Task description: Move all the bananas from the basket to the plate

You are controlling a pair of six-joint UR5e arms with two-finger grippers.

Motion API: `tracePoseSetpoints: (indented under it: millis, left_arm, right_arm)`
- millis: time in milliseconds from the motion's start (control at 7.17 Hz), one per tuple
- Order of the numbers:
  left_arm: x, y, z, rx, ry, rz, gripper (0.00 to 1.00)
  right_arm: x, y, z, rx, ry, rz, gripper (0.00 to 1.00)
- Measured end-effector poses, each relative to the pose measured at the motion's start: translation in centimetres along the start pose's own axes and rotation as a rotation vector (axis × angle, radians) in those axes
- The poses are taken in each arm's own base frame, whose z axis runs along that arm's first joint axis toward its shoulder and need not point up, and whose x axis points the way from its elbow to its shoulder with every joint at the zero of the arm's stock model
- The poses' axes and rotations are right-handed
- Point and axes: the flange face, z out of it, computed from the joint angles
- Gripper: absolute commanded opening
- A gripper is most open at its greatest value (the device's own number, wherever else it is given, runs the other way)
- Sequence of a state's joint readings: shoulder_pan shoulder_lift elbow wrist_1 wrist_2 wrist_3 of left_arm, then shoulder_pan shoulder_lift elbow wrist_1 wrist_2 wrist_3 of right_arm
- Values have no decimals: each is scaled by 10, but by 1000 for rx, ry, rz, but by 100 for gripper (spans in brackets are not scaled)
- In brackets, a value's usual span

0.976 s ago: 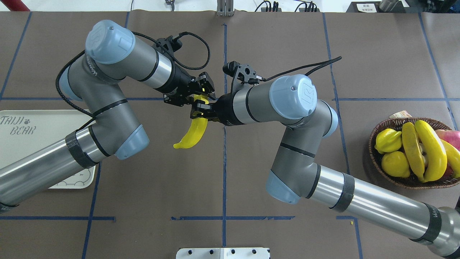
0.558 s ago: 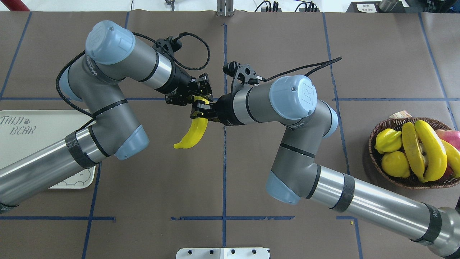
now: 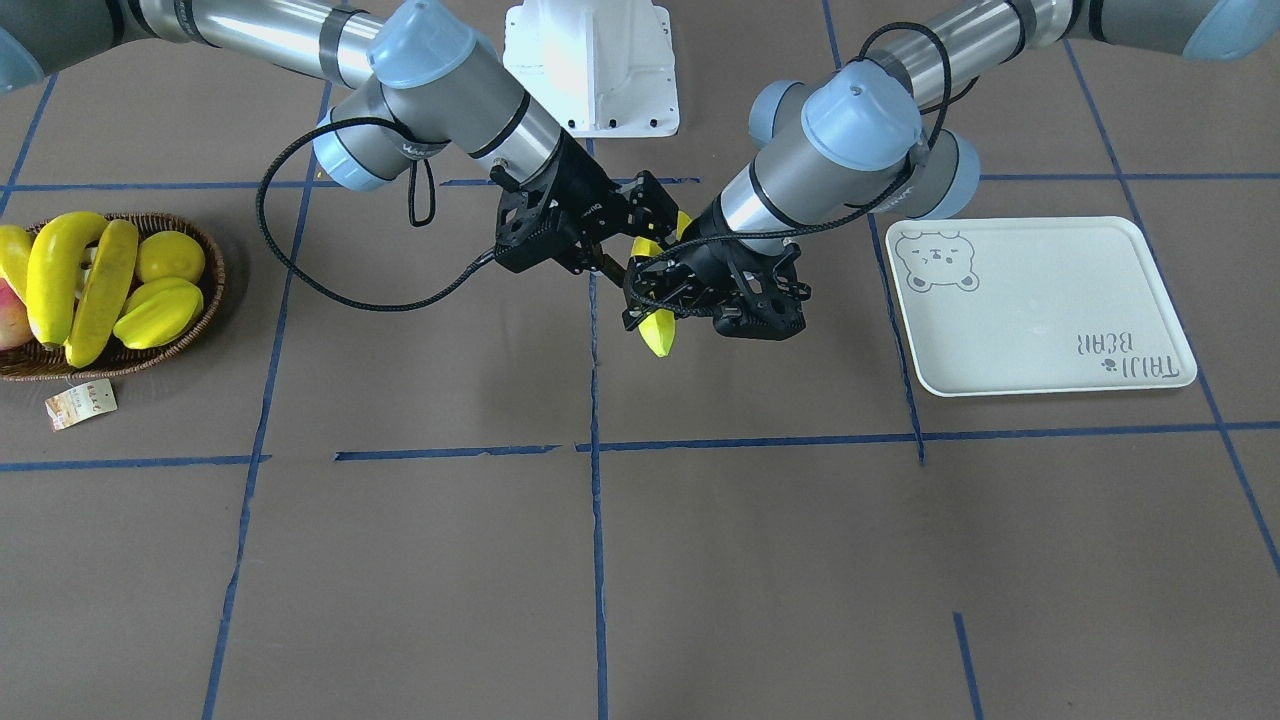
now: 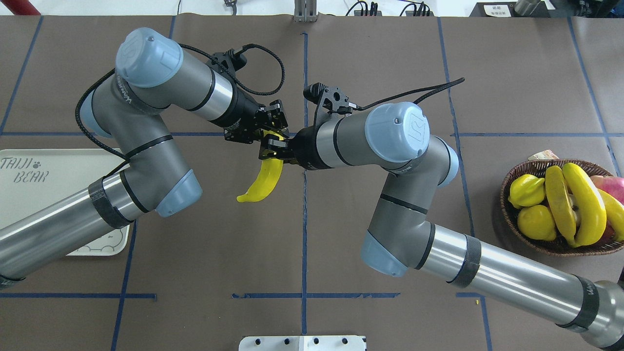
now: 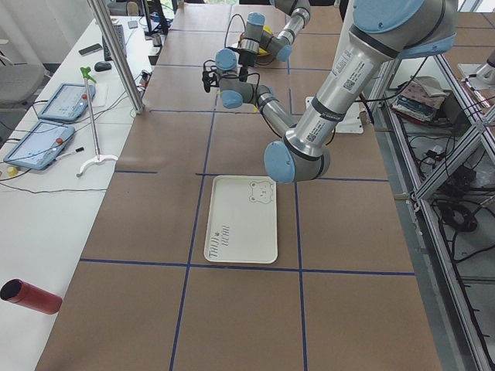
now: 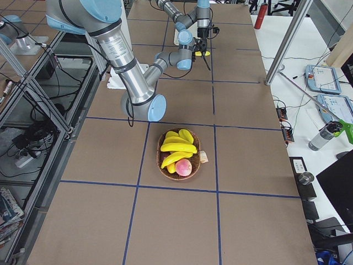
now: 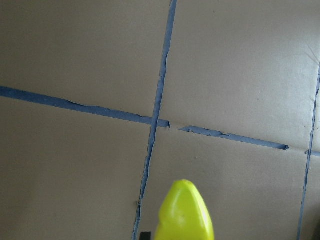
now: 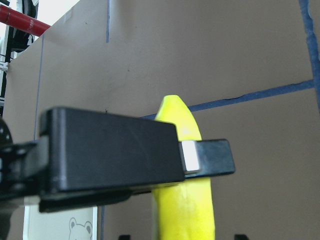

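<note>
a: what fills the overhead view?
b: the table (image 4: 219, 253). over it the left arm (image 4: 146, 156) comes in from the lower left and the right arm (image 4: 404, 209) from the lower right, and they meet at the centre.
a: and the plate?
b: the plate (image 4: 63, 170) lies at the left edge, partly under the left arm. the basket (image 4: 546, 247) sits at the right edge, with bananas (image 4: 582, 204) and other fruit in it.
a: where is the banana that is out of the basket?
b: that banana (image 4: 263, 178) hangs in the air at the centre, well apart from both plate and basket, with its tip pointing to the lower left.
a: what has hold of it?
b: the left gripper. the right gripper (image 4: 273, 146) is letting go of its upper part. the left gripper (image 4: 274, 126) is closed on the top end, just above in the frame. in the right wrist view one of the left fingers (image 8: 110, 155) lies pressed across the banana.
</note>
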State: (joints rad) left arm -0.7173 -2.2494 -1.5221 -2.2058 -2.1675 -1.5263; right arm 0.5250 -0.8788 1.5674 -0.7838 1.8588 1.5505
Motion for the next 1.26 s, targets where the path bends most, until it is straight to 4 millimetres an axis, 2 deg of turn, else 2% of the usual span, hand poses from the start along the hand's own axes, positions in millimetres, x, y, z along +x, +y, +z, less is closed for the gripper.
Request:
tracePoseSetpoints:
  millis: [279, 418, 558, 837, 976, 1255]
  left_arm:
    - [-1, -2, -2, 3, 0, -1, 0]
    - [-9, -6, -4, 10, -6, -8, 0]
    - [-28, -17, -10, 29, -26, -30, 0]
    - [-90, -50, -35, 103, -86, -99, 0]
    - [-132, -70, -55, 148, -125, -146, 0]
    - [-217, -97, -97, 217, -197, -230, 0]
  right_arm:
    - [-3, -2, -4, 2, -3, 11, 100]
    - [0, -10, -6, 5, 17, 18, 100]
    - [7, -23, -10, -1, 59, 32, 100]
    - [22, -53, -19, -19, 161, 75, 100]
    - [32, -71, -27, -26, 222, 100, 100]
    - [58, -108, -64, -50, 375, 116, 100]
